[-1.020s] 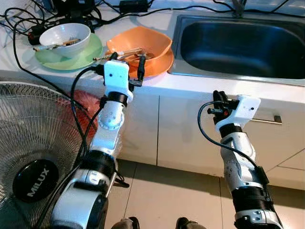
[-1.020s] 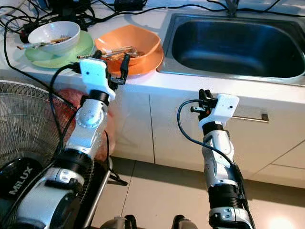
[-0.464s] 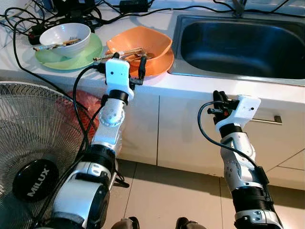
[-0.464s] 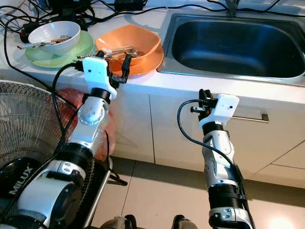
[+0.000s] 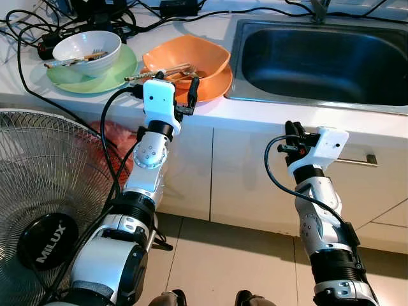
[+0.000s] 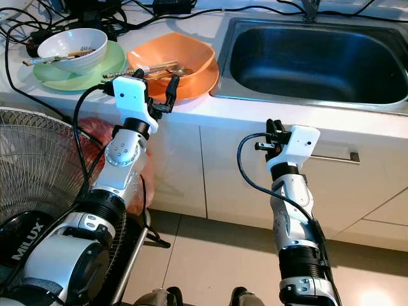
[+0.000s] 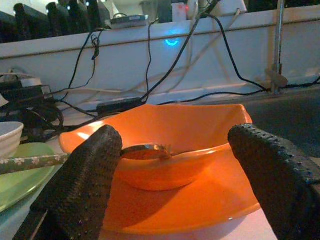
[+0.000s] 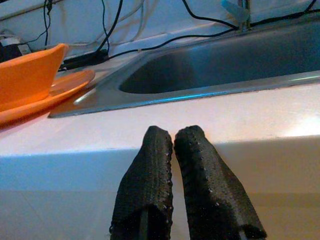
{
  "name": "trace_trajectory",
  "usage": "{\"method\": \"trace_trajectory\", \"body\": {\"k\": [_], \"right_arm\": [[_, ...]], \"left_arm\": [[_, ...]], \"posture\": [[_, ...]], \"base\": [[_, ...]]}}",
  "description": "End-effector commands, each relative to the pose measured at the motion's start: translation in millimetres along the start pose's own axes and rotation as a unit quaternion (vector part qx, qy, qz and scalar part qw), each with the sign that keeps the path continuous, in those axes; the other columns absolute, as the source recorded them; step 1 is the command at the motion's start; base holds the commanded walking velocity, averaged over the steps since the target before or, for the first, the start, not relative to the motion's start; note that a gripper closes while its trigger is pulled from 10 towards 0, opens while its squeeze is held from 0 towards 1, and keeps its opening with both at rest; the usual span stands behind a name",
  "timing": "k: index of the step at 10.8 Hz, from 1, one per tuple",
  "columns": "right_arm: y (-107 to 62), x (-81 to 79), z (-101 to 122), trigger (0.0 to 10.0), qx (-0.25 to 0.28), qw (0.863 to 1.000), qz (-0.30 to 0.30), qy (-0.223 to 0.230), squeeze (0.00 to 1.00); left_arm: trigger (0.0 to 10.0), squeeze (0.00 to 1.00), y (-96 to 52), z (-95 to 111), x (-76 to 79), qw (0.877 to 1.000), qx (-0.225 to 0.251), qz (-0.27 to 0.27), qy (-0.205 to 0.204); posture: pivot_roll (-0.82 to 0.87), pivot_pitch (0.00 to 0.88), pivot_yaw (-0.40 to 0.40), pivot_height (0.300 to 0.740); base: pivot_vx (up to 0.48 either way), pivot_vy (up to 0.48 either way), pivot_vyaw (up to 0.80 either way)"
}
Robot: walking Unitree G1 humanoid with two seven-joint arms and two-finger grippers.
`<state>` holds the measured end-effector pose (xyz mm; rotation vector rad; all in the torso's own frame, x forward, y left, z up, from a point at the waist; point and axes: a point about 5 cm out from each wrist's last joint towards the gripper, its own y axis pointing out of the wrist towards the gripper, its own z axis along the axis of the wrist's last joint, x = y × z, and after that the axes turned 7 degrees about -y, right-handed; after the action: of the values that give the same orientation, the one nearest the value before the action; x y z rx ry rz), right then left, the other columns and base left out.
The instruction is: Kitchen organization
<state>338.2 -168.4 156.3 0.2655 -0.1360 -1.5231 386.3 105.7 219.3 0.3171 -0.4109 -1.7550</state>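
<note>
An orange bowl [image 5: 186, 58] holding metal cutlery [image 5: 167, 71] rests on an orange plate [image 5: 213, 86] on the white counter, just left of the steel sink [image 5: 325, 54]. My left gripper [image 5: 173, 78] is raised at the counter's front edge, directly before the plate. It is open, and the left wrist view looks between its fingers [image 7: 90, 170] at the bowl [image 7: 165, 150]. My right gripper [image 5: 292, 129] is shut with nothing in it, just under the counter edge in front of the sink. A white bowl [image 5: 86, 48] with cutlery sits on a green plate [image 5: 121, 73] at the far left.
Black cables [image 5: 95, 16] and plugs lie along the back of the counter. A standing fan [image 5: 44, 210] is close at my left, with a red bag [image 5: 115, 140] behind it. White cabinet doors with a metal handle [image 5: 357, 159] run below the counter.
My left gripper has shifted slightly right and nearer the orange plate. The right arm has not moved.
</note>
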Motion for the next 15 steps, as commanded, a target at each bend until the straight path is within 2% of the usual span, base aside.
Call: {"method": "trace_trajectory", "body": {"k": [1,7,8,9,10,11,12,13,14,15], "right_arm": [[-2.7,1.0,-0.9,10.0,-0.001,1.000,-0.002,0.001,0.00],[-3.9,1.0,-0.9,10.0,0.000,1.000,-0.004,0.004,0.00],[-3.9,1.2,-0.8,10.0,0.000,1.000,-0.004,0.003,0.00],[-4.0,2.0,-0.7,10.0,0.000,1.000,-0.005,0.003,0.00],[-4.0,2.3,-0.9,10.0,-0.001,1.000,-0.005,0.003,0.00],[-4.0,1.9,-1.2,10.0,-0.001,1.000,-0.004,0.003,0.00],[-4.0,1.3,-1.5,10.0,-0.002,1.000,-0.004,0.003,0.00],[-4.2,1.6,-1.7,10.0,-0.002,1.000,-0.004,0.003,0.00],[-4.3,1.8,-1.5,10.0,-0.002,1.000,-0.004,0.003,0.00],[-4.4,1.7,-1.7,10.0,-0.002,1.000,-0.004,0.003,0.00]], "left_arm": [[10.0,0.00,3.0,2.6,1.1,1.000,0.005,-0.003,-0.005],[10.0,0.04,5.3,3.0,-2.7,0.999,0.006,0.023,-0.026],[10.0,0.31,5.6,2.8,-3.2,0.999,0.004,0.025,-0.026],[10.0,0.71,5.6,2.1,-3.7,0.999,0.002,0.028,-0.029],[10.0,0.62,5.7,1.1,-3.0,0.999,-0.002,0.028,-0.023],[10.0,0.00,5.4,0.2,-3.0,0.999,-0.004,0.030,-0.023],[10.0,0.00,4.9,-0.8,-3.5,0.999,-0.006,0.031,-0.024],[4.4,0.00,4.6,-1.2,-3.8,0.999,-0.006,0.031,-0.027],[0.0,0.00,4.6,-0.9,-4.1,0.999,-0.005,0.032,-0.027],[0.1,0.00,4.7,-0.7,-3.9,0.999,-0.004,0.032,-0.026]], "posture": [[0.04,0.159,0.043,0.740],[0.04,0.164,0.039,0.740],[0.03,0.166,0.038,0.740],[0.03,0.166,0.038,0.740],[0.04,0.167,0.038,0.740],[0.03,0.168,0.039,0.740],[0.03,0.168,0.039,0.740],[0.04,0.169,0.038,0.740],[0.04,0.171,0.038,0.740],[0.04,0.171,0.038,0.740]], "base": [[0.000,0.000,0.00],[0.000,0.000,0.00],[0.000,0.000,0.00],[0.000,0.000,0.00],[0.000,0.000,0.00],[0.000,0.000,0.00],[0.000,0.000,0.00],[0.000,0.000,0.00],[0.000,0.000,0.00],[0.000,0.000,0.00]]}}
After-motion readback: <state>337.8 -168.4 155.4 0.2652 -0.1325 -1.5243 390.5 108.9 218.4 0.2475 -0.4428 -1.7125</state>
